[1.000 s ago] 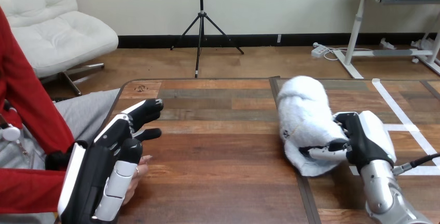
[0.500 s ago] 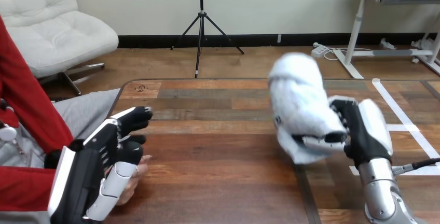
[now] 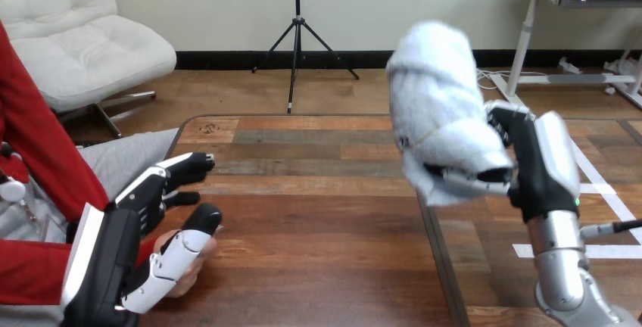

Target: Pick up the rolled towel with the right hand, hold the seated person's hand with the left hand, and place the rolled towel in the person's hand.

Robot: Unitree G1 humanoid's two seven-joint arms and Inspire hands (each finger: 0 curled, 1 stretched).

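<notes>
A wooden table (image 3: 318,213) bears white tape lines (image 3: 617,251).

Wooden table (image 3: 318,213) — white tape lines (image 3: 617,251) at its right; the person's hand (image 3: 191,275) rests near-left.

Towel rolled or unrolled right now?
Rolled: the towel is a compact cylinder, right hand curled round its lower end.

Your left hand (image 3: 113,255) at lower left, palm facing frame centre, your right hand (image 3: 541,164) held high centre-right, forearm upright, fingers wrapped round the rolled towel (image 3: 439,107).
</notes>
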